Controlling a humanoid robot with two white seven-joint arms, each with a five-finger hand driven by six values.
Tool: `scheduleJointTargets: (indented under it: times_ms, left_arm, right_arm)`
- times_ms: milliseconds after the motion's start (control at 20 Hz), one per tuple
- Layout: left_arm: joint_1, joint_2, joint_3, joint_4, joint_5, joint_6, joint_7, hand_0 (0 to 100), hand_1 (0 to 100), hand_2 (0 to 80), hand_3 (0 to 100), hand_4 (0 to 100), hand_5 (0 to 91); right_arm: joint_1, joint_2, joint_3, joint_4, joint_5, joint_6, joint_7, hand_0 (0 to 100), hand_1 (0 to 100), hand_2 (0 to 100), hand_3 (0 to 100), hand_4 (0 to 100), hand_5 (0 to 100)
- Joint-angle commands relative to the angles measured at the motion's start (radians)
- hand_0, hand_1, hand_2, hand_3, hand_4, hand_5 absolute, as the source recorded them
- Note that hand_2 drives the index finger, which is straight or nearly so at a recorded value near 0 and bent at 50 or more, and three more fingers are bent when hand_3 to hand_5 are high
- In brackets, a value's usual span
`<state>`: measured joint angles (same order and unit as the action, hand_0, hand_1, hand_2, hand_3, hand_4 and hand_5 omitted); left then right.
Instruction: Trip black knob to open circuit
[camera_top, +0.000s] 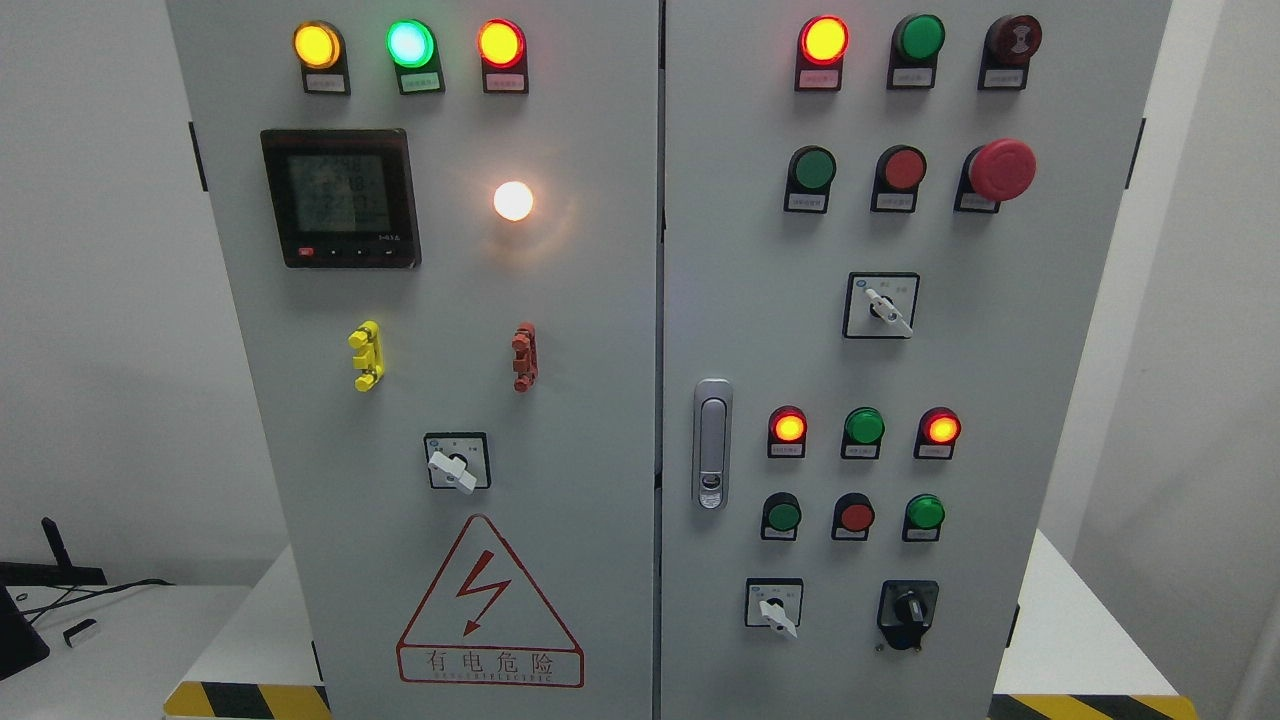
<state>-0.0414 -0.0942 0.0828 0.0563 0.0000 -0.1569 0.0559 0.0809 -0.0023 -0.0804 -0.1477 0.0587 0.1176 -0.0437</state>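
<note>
A: Where is the black knob (909, 608)?

B: Take the door latch (711, 443) on the right cabinet door (1050, 400) as the mark. The knob sits below it and off to the right, near the bottom of that door, in a black housing. Just left of the knob, still right of the latch, is a white-handled selector switch (773, 606).

A: And the hands?

B: Neither hand shows in the head view, so I cannot tell whether the fingers are spread, curled or holding anything. No arm comes in from either side.

A: How do you reckon the knob handles?

B: Rigid moulded plastic fixed to the panel, so nothing to lift. I expect a stiff detent that resists, then snaps over. The raised ridge across its middle, standing roughly upright, is the place to take hold: pinch it between thumb and finger from both flanks and twist. The face looks smooth, so a loose pinch could slip.

A: Anything to avoid nearby?

B: Above the knob and right of the latch are a row of three round pushbuttons (856, 516), then three indicator lamps (864, 427). Higher still, well above the latch, is the red mushroom stop button (1001, 169). I judge the reach has not begun; a hand must come in low, right of the latch
</note>
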Motion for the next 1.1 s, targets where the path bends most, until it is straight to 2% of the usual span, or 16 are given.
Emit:
scheduleJointTargets:
  times_ms: [0,100,802,1052]
  left_arm:
    - [0.0,-0.001,0.0,-0.001,-0.031,0.0,-0.001,12,39,0.0,0,0,0.0]
    - [0.0,-0.001,0.0,0.0,-0.031,0.0,-0.001,12,39,0.0,0,0,0.0]
    - [0.0,0.001,0.0,-0.001,-0.031,0.0,-0.001,12,39,0.0,0,0,0.0]
    - [0.0,-0.001,0.0,-0.001,-0.031,0.0,-0.001,12,39,0.0,0,0,0.0]
  right_arm:
    - [-0.006,-0.019,-0.002,-0.003,-0.002,0.0,-0.002,26,32,0,0,0,0]
    - [-0.006,-0.016,-0.002,-0.003,-0.002,-0.001,-0.015,26,32,0,0,0,0]
    - [0.002,-0.013,-0.002,-0.024,0.0,-0.003,-0.008,26,33,0,0,1,0]
    - [0.079,-0.015,0.001,-0.217,0.0,-0.003,-0.001,27,32,0,0,0,0]
